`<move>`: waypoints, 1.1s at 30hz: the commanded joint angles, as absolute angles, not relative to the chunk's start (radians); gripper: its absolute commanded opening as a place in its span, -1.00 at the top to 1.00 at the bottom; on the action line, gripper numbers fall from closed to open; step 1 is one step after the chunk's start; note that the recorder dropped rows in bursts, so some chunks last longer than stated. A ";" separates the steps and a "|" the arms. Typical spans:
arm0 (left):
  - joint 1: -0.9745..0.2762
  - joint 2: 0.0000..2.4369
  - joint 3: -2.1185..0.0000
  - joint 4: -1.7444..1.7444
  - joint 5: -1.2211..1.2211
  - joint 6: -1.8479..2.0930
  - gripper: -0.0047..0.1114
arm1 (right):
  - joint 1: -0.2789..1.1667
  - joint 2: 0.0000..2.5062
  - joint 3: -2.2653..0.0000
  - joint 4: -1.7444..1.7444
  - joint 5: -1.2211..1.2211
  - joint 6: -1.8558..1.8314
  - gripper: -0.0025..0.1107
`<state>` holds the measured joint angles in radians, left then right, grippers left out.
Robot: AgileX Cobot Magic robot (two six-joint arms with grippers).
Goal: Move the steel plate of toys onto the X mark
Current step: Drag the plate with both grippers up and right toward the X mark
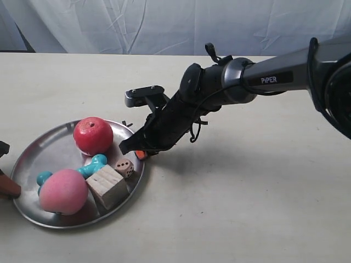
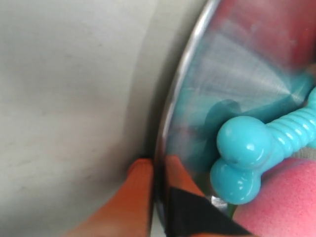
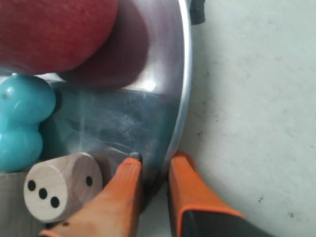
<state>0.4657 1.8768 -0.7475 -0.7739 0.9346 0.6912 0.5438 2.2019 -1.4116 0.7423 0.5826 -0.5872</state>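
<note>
Two grips on the steel plate: my left end effector clamps its rim near the turquoise bone, my right end effector beside the die.

Your table is a pale cream surface, matt and plain, with a few tiny dark specks visible up close in the right wrist view. It runs from the near edge to the far side. The steel plate lies flat on it at the near left, round and shiny. On the tabletop just at the plate's far right rim is a small black mark. You cannot make out its shape.
</note>
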 commanded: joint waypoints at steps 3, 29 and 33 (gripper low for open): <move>0.457 1.844 -0.747 -0.859 0.921 0.719 0.92 | 0.578 2.184 -1.404 0.714 0.706 -0.654 0.97; 0.457 1.838 -0.791 -0.934 1.010 0.739 0.92 | 0.546 2.152 -1.442 0.682 0.767 -0.584 0.97; 0.457 1.838 -0.793 -0.925 0.995 0.735 0.92 | 0.546 2.157 -1.465 0.681 0.782 -0.566 0.97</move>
<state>0.4657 1.8492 -0.7817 -0.8155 0.9646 0.7483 0.5280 2.1635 -1.4491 0.6730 0.6855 -0.5313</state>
